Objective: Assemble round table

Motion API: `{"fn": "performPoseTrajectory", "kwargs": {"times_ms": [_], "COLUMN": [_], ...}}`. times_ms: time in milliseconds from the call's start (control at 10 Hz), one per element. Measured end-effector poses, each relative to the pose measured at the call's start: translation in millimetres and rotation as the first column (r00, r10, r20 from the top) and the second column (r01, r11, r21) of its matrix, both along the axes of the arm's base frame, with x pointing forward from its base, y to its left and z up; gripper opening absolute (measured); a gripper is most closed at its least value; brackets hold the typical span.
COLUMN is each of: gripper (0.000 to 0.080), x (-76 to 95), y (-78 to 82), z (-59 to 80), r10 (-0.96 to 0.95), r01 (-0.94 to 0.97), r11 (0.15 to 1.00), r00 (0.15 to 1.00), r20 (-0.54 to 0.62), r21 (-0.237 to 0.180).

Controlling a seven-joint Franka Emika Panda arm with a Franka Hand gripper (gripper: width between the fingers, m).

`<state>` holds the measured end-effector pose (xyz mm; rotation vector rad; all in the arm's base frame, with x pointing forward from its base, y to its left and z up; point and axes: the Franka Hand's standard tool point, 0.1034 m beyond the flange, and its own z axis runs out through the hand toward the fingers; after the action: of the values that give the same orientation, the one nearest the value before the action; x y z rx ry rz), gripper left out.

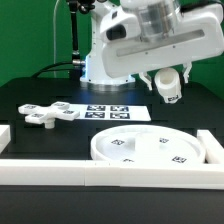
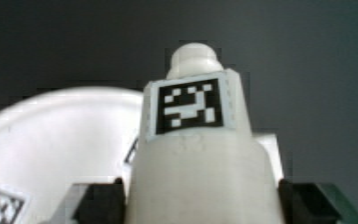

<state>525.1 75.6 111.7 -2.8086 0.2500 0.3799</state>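
My gripper hangs in the air above the round disc, toward the exterior view's right. It is shut on the short marked cylinder leg, which fills the wrist view, its black-white marker facing the camera and its rounded tip pointing away. Both black fingers press against the leg's sides. Part of the white disc shows behind the leg. The cross-shaped foot piece lies on the black table at the exterior view's left.
The marker board lies flat behind the disc. White border rails run along the front, the right and the left. The robot base stands at the back.
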Motion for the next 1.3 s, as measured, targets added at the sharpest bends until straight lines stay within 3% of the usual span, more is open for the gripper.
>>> {"fn": "performPoseTrajectory", "kwargs": {"times_ms": [400,800,1100,1300], "gripper": [0.041,0.041,0.041,0.041], "x": [6.9,43.1,38.4,37.6], "y": [-6.3,-24.7,-31.9,-31.6], "z": [-4.2,23.4,16.6,13.0], "r10": [-0.027,0.157,0.147,0.162], "r01": [0.051,-0.027,0.043,0.024], "r11": [0.995,0.972,0.964,0.963], "r00": [0.966,0.812,0.734,0.741], "r20": [0.256,0.562,0.663,0.652], "r21": [-0.088,-0.234,-0.262,-0.267]}}
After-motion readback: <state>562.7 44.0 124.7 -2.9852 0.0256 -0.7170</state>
